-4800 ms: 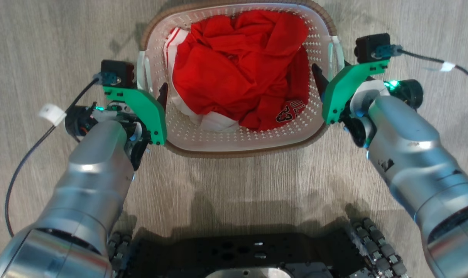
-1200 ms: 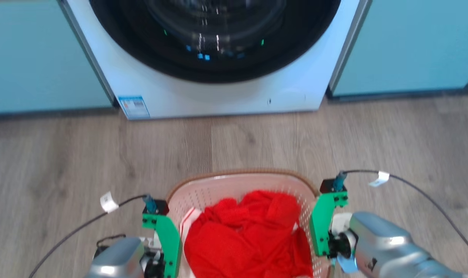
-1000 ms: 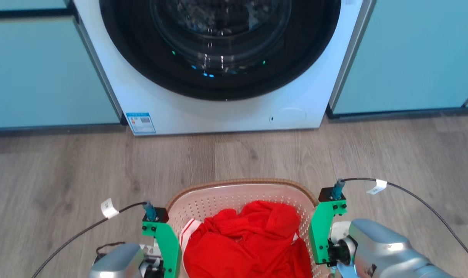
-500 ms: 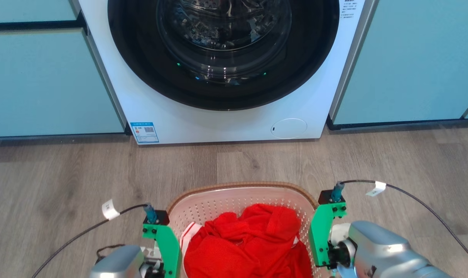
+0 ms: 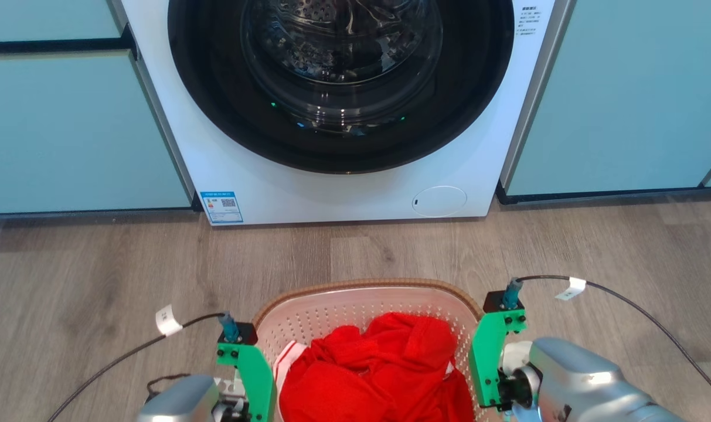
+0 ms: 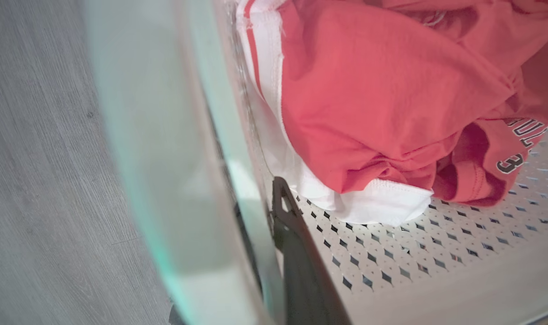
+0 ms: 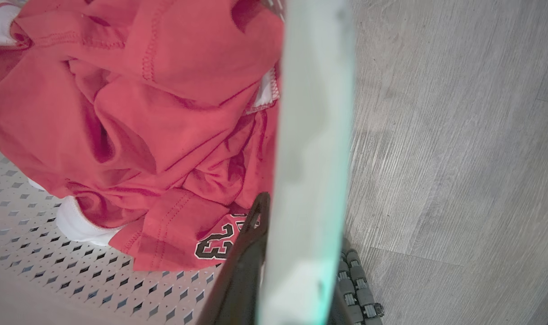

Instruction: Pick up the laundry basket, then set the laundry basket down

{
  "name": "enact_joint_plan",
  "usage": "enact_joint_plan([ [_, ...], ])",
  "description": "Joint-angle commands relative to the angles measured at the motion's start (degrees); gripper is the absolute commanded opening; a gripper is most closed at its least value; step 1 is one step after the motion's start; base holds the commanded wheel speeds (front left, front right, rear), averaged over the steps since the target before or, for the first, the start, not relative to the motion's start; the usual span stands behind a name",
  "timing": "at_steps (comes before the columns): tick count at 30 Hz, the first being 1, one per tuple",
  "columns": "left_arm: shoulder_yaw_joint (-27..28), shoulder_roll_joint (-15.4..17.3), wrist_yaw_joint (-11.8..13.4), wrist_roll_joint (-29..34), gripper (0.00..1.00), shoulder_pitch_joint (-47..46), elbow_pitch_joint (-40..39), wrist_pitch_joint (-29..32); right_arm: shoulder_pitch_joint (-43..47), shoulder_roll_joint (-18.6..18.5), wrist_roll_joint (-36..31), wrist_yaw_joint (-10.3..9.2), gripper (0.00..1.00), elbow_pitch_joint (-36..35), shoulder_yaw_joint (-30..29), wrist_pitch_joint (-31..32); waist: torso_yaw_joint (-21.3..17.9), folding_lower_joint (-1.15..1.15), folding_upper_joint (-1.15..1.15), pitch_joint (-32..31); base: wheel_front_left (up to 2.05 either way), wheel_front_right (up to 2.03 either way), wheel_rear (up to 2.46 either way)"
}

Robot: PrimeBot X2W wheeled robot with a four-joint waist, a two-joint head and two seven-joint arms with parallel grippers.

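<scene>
laundry basket (image 5: 361, 302): white perforated plastic, rounded-rectangular, brown woven-look rim, stuffed with a crumpled red jersey (image 5: 378, 375) with white trim. It's at bottom centre of head view, between the two arms, with a strip of floor (image 5: 97, 275) between it and the washing machine (image 5: 343, 196); can't tell if its base is off the floor. left tool (image 6: 260, 212) is clamped on the left side handle (image 6: 165, 158), one dark finger inside the wall, the other behind the blurred handle. right tool (image 7: 301, 225) grips the right handle (image 7: 312, 135) the same way. Vs ~5 s back: head camera looked straight down on the basket and the robot's base; now it looks forward, with washer and teal cabinet fronts (image 5: 68, 129) in frame, so that's a camera move. Over the last second the washer slid lower in frame, camera again. Basket keeps its place between the green wrist brackets (image 5: 255, 369), both grippers closed since ~5 s back. In head view those brackets cover the fingers. Wrist views give the fingers, the diamond-hole basket bottom and the black "23" print (image 7: 217, 243). Right wrist view adds base rollers (image 7: 357, 289) beside the basket. Head view gives the washer's glass door (image 5: 340, 58) and blue label (image 5: 221, 205).
</scene>
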Motion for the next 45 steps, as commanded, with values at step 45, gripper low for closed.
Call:
enact_joint_plan([
  [45,-2.61,-0.02,-0.53,-3.81,0.00,-4.92,-1.69,-0.22,-1.59,1.59,3.62,0.42,0.00,-1.25,1.84,-0.94,0.22,0.00,0.00,-0.05,0.00,0.00,0.00],
])
